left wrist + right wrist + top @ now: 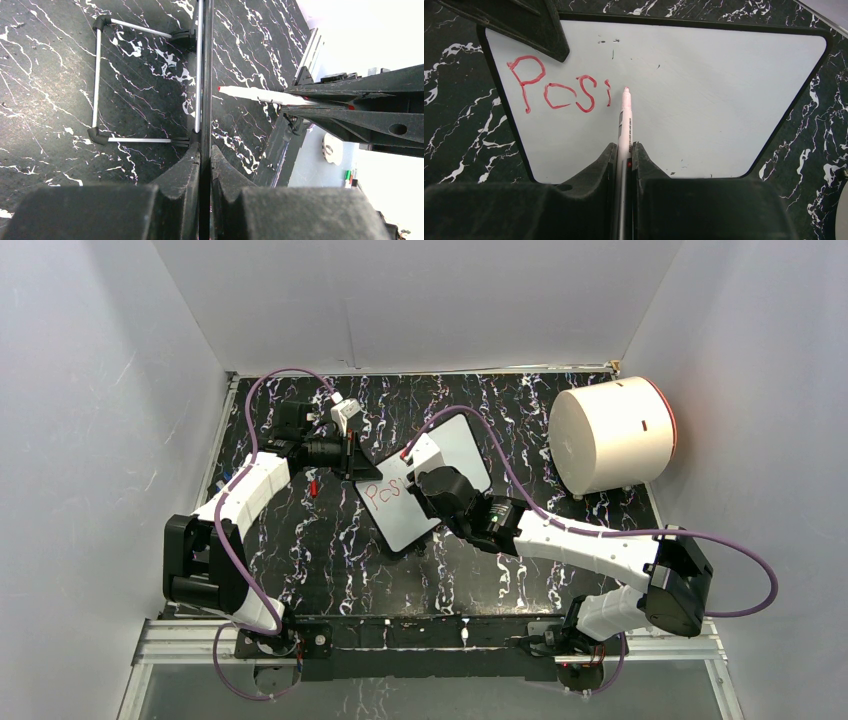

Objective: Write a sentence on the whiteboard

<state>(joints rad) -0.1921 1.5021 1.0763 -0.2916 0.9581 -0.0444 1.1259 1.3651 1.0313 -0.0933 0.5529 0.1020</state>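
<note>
Over the whiteboard (704, 100), right gripper (624, 148) holding marker (626, 117), left gripper (204, 152) clamping edge.

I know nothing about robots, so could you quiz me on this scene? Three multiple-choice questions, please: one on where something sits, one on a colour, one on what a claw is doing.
1. Relative to the whiteboard, where is the big white cylinder?
A) standing on it
B) apart from it, toward the far end on the right arm's side
C) beside the left arm's base

2. What colour is the writing?
A) red
B) blue
C) green

3. What is the right gripper doing?
A) open and empty
B) clamping the board's edge
C) shut on the marker

Answers:
1 B, the top view shows it off the board at the far right.
2 A, "Posi" is in red.
3 C, the right wrist view shows its fingers pinching the marker.
</note>
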